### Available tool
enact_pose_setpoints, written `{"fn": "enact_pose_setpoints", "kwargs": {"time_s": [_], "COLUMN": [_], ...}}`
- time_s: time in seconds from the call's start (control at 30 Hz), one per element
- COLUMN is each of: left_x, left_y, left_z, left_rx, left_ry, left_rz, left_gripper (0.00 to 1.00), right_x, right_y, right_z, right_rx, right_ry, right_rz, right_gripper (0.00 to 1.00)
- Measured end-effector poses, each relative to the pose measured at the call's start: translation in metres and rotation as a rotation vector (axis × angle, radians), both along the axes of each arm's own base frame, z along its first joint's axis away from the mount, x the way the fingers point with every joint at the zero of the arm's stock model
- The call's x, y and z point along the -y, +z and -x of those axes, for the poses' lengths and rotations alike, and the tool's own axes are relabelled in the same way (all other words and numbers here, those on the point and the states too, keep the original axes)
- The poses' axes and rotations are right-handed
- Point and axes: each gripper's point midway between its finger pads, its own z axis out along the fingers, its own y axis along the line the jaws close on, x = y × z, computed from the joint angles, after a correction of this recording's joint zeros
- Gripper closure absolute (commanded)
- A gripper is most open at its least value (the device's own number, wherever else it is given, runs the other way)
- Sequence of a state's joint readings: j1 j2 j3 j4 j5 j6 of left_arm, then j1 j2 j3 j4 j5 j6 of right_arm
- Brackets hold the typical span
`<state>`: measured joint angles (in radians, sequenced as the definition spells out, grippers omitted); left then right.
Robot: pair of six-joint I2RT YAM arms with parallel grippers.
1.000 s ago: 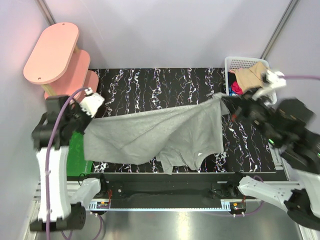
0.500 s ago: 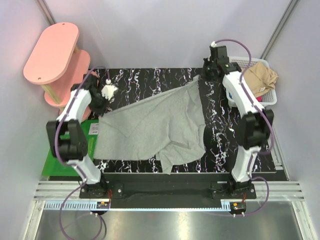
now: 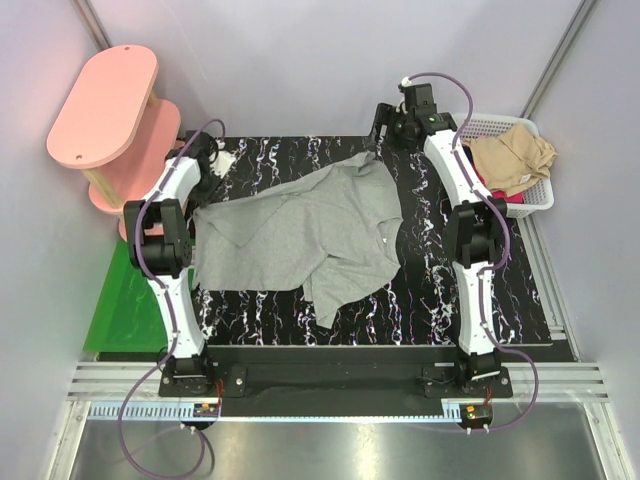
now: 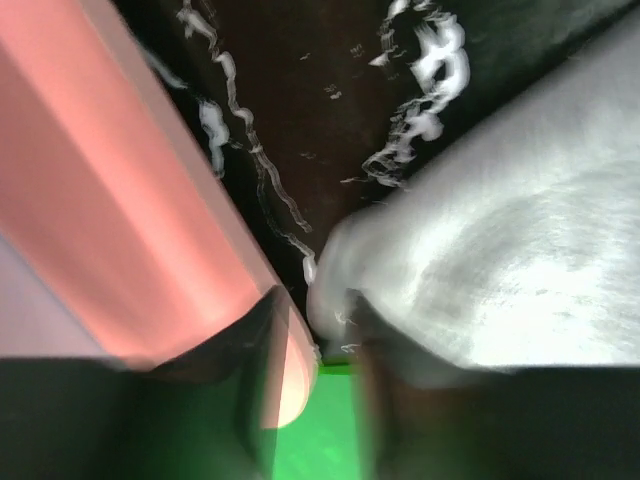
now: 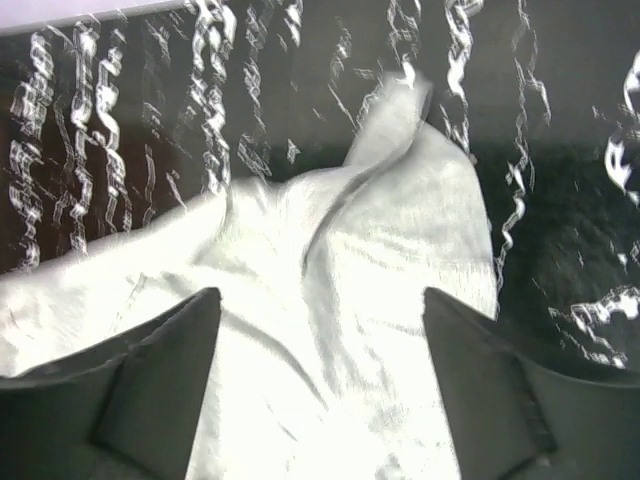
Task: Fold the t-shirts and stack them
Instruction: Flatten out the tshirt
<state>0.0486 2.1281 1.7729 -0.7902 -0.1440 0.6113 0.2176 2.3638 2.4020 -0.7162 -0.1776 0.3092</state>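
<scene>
Grey t-shirt [image 3: 300,235] is seen lying crumpled across the middle of the black marbled worktop [image 3: 420,300]. The right hand [image 5: 315,300] is held spread wide over its far corner. The left hand [image 3: 208,158] is partly open at the far left corner. A tan t-shirt [image 3: 515,155] is heaped in the white basket [image 3: 480,124].

Grey t-shirt [image 3: 300,235] lies rumpled, spread out; tan t-shirt [image 3: 512,157] bunched well apart.

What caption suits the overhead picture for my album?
Grey t-shirt spread rumpled on a black marbled table; basket of clothes sits at the right.
</scene>
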Motion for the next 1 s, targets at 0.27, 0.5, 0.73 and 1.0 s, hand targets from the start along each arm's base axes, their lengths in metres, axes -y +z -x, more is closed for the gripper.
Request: {"fn": "enact_pose_setpoints", "kwargs": {"time_s": [0.27,0.5,0.73,1.0], "left_x": [-0.012,0.034,0.057,0.046], "left_y": [0.018,0.096,0.01,-0.042], "left_z": [0.026,0.097,0.151,0.171], "left_rx": [0.037,0.182,-0.09,-0.282], "left_ry": [0.046,-0.077,-0.169,-0.139], "left_rz": [-0.09,-0.039,0.003,-0.001], "left_gripper": [0.03,0.05,0.08,0.09], "right_x": [0.015,-0.055,-0.054,-0.057], "right_y": [-0.021,0.015,-0.053,-0.098], "right_z": [0.059,0.251,0.346,0.37], "right_rx": [-0.143,-0.16,-0.359,-0.491], "right_ry": [-0.035,0.224,0.25,0.239], "right_rz": [0.121,0.058,-0.067,-0.118], "right_gripper": [0.04,0.08,0.1,0.11]}}
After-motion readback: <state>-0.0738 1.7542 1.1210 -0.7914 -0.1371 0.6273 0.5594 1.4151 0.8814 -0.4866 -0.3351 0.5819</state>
